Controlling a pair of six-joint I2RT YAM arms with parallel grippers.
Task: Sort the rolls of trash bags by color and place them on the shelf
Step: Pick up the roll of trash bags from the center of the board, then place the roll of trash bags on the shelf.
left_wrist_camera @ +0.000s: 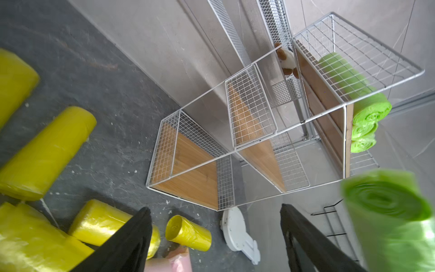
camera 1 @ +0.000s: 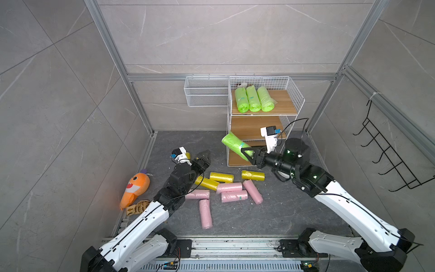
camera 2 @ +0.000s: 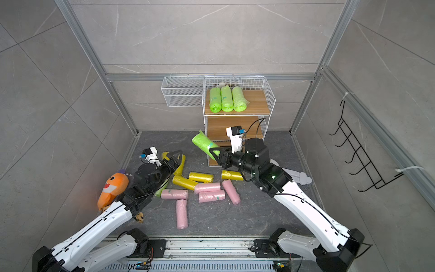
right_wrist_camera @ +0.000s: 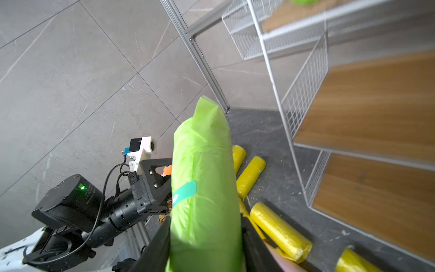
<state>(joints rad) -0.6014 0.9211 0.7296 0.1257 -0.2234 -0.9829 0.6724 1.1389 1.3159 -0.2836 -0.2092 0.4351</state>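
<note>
Five pink rolls (camera 1: 234,196) lie in a loose cluster on the dark floor (camera 1: 282,212) at lower centre of both top views, one of them apart and nearest the camera. Just beyond them lie three yellow rolls (camera 1: 221,177), touching or almost touching the pink ones. A fourth yellow one (camera 2: 180,166) shows in a top view, lying under the left gripper (left_wrist_camera: 214,209).

That gripper hovers left of centre. In the left wrist view its fingers are spread wide with nothing between them. An orange shark (camera 1: 135,186) lies to its left, against the wall.

Right of centre, the right gripper (camera 1: 247,153) pinches a green roll (camera 1: 234,143) near one end. The roll is off the floor and tilted, its free end pointing up and left. It hangs in front of the lower tiers of the shelf (camera 1: 299,94), apart from them. The right wrist view shows a finger on each side of the roll and a teal sticker (right_wrist_camera: 184,190) on its wrap.

On the shelf's top board, at upper centre, three green rolls (camera 1: 254,99) lie side by side, touching, their ends at the front edge. A white basket (camera 1: 204,94) hangs on the back wall just left of the shelf. A black hook rack (camera 1: 388,160) hangs on the right wall.
</note>
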